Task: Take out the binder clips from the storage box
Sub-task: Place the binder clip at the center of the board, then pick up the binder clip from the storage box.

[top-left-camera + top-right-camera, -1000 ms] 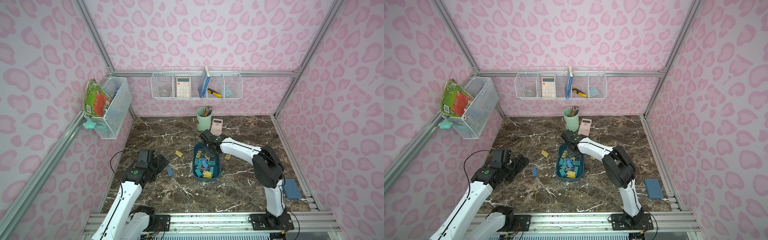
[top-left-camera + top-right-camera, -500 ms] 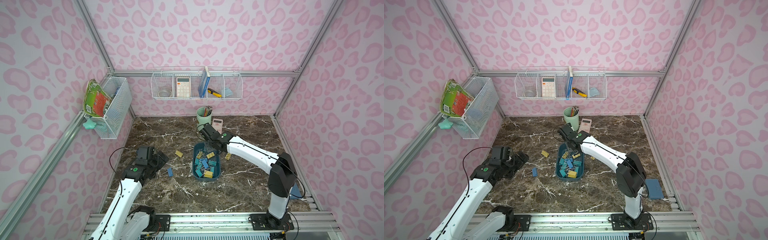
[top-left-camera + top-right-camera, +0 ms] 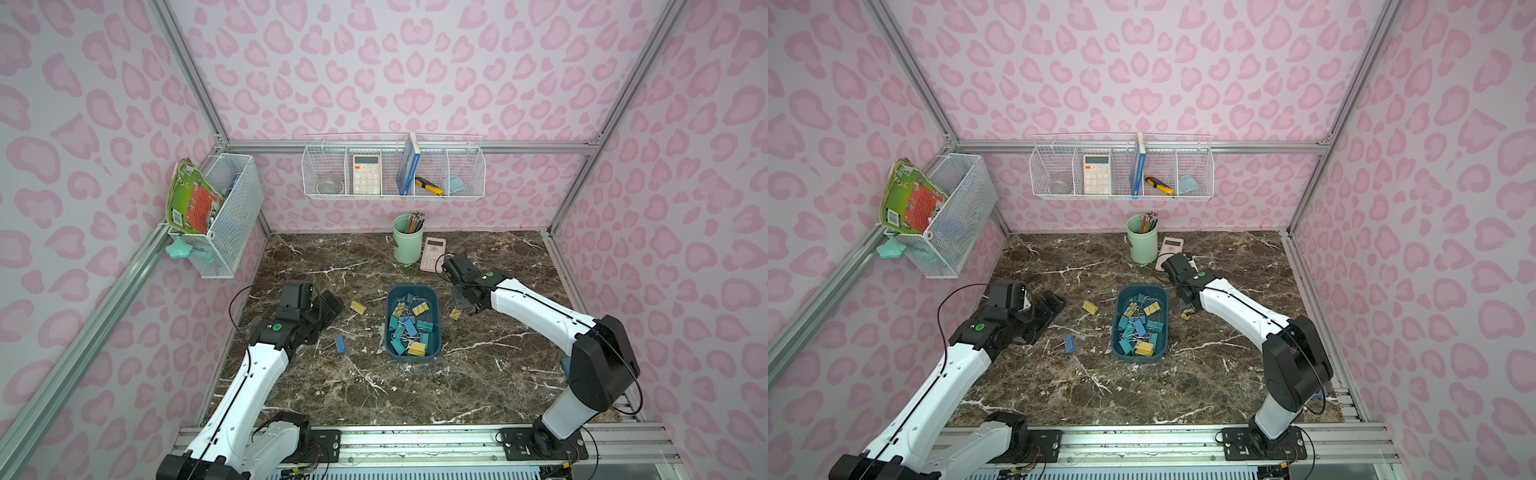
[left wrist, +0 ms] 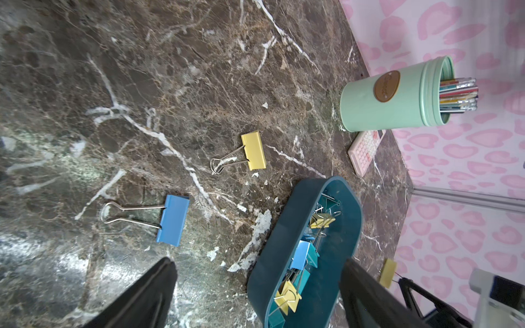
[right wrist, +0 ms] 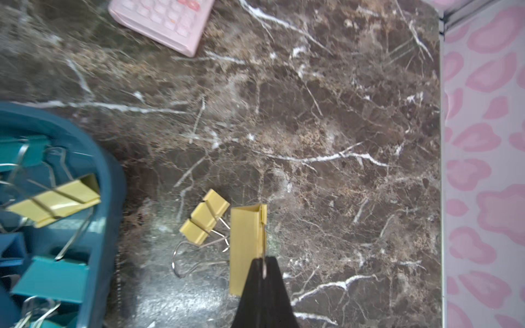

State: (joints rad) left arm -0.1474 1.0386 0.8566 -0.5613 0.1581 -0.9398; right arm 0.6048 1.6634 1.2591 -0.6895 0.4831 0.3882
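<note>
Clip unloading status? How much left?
Done: three clips lie on the marble: yellow clip, blue clip, second yellow clip. In hand: right gripper shut on a third yellow clip beside the storage box. To do: most clips sit in the box; left gripper open, empty.

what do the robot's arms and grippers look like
Both the left arm and right arm have white tubular links, bulky black joints and a thin black cable running along them. Each wrist housing carries a round green dot. The left gripper and right gripper are black, with flat parallel fingers.
</note>
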